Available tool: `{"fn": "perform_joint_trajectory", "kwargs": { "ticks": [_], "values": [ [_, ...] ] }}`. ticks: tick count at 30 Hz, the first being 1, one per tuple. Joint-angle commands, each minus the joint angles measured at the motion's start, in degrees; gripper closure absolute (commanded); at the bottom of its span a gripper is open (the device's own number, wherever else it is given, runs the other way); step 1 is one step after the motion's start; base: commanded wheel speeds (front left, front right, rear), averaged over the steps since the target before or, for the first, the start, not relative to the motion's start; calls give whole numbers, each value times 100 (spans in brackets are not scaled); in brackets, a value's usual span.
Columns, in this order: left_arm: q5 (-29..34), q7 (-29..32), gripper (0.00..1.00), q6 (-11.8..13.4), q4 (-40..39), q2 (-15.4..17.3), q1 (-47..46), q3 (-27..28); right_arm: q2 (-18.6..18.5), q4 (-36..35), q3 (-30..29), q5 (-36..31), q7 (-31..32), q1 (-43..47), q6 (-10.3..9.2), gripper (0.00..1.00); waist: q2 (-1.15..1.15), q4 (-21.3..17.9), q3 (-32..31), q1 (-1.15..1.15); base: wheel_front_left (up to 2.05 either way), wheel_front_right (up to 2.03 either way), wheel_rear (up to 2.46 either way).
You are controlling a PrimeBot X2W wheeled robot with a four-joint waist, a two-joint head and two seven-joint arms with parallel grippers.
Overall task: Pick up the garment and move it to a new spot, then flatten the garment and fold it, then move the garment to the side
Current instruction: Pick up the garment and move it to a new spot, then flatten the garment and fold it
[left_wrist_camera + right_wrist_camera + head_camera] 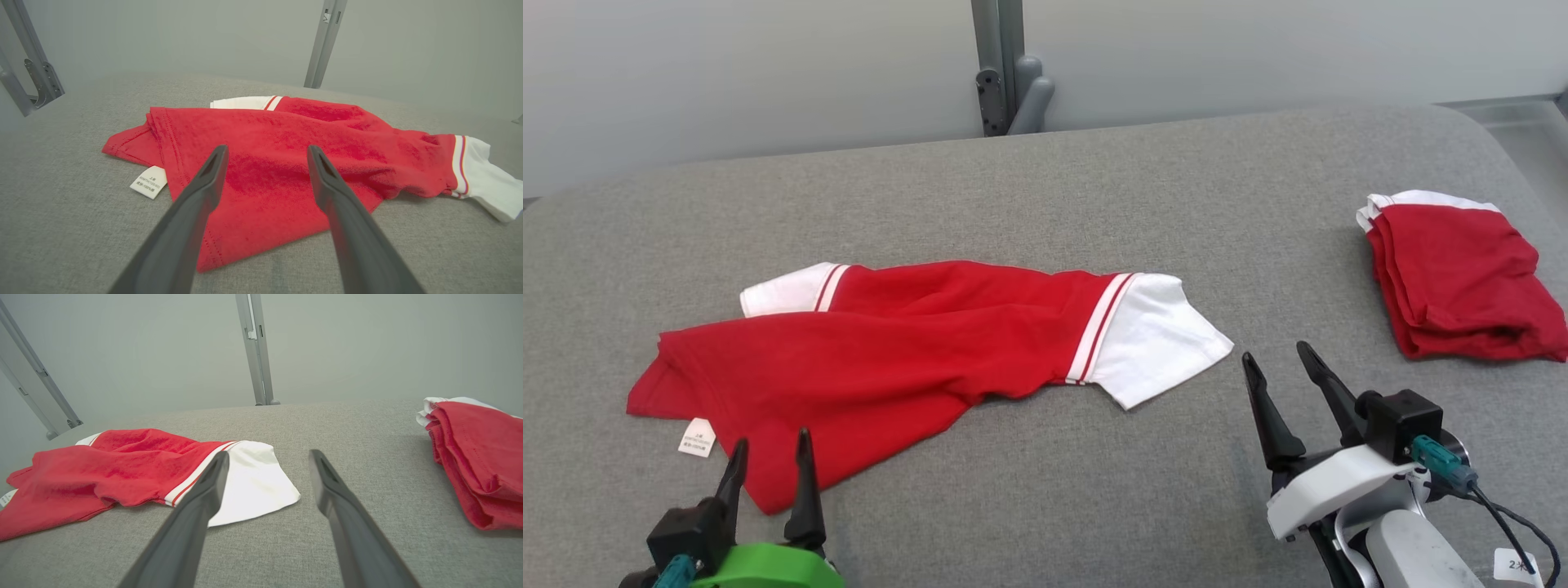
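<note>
Grey pad: shirt lies crumpled centre-left, looks placed; flatten, fold, side move pending. Left gripper and right gripper both open, empty, near edge

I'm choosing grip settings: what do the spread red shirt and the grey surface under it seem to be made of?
Red shirt: looks like a soft matte knit, probably cotton; fine pitted texture and limp wrinkles show. Grey surface: appears woven heathered upholstery fabric, matte, with visible weave; possibly padded, given its rounded corner.
</note>
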Motion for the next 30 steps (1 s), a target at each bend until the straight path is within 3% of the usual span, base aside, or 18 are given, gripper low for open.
{"fn": "perform_joint_trajectory", "kwargs": {
  "ticks": [1,9,15,24,30],
  "values": [
    [79,-2,0,-42,-42,24,201,91,-32,38,-5,-12,-1,112,-9,0,0,145,-177,0,0,0,0],
    [-67,-1,0,-22,-158,11,433,5,-62,79,-17,-3,-1,217,-9,0,0,183,-125,0,0,0,0],
    [-164,-2,0,42,-252,13,156,-280,-198,108,245,28,-1,-237,-9,0,0,417,199,0,0,0,0],
    [-403,-2,0,73,-385,13,-240,-877,-704,860,1155,122,11,-1564,-9,0,0,1224,867,0,0,0,0],
    [-649,-2,0,190,-502,8,-509,-1389,-1200,1687,2336,691,301,-2897,-9,0,0,2085,1299,0,0,0,0]
  ]
}}
